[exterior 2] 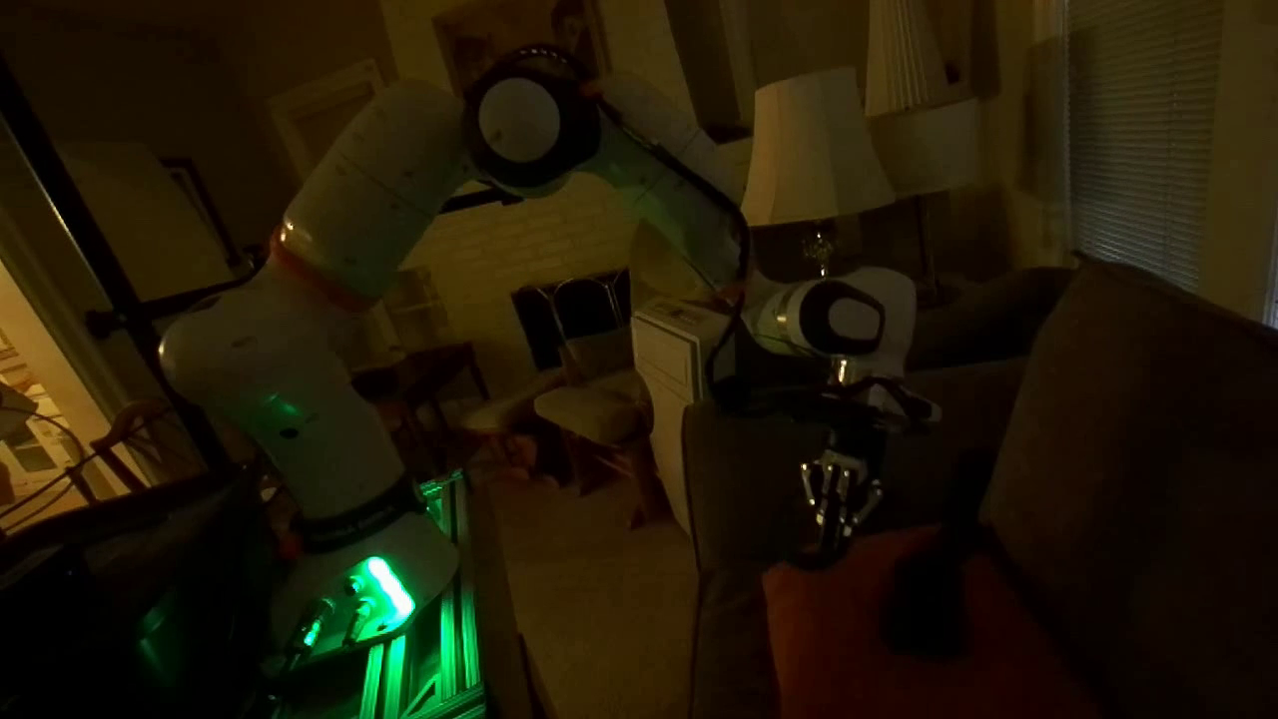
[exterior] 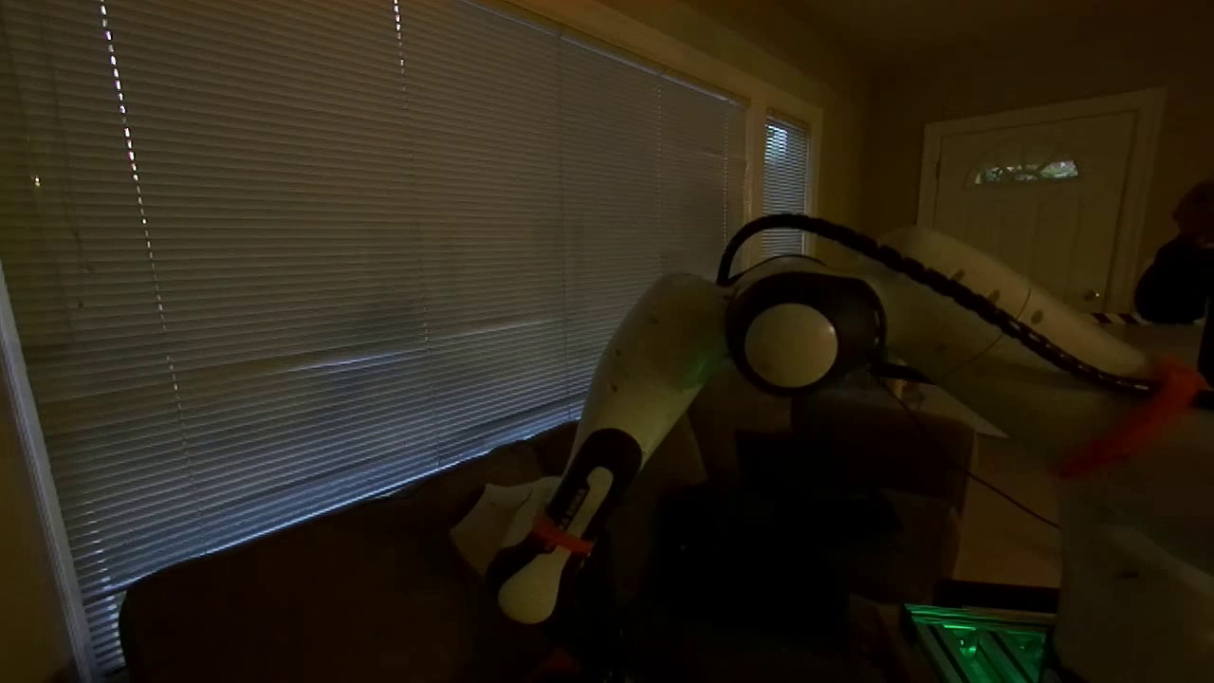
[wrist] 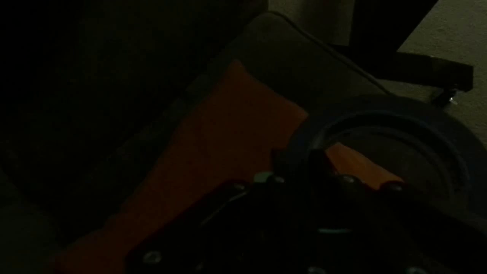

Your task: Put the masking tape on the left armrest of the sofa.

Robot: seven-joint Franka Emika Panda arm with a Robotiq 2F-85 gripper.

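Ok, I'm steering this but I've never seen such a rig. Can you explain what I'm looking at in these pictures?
The machine is a single jointed robot arm, pale with dark sections, ending in a black gripper. Two pictures come from cameras standing outside it, looking at the room from different places. The third, very dim close-up is from a camera on the wrist, looking along the gripper.

On the brown sofa lies what looks like an orange cushion. The gripper is shut on the wall of a ring, evidently the roll of masking tape; some orange shows through its hole. It is too dark to tell whether the roll touches anything below.
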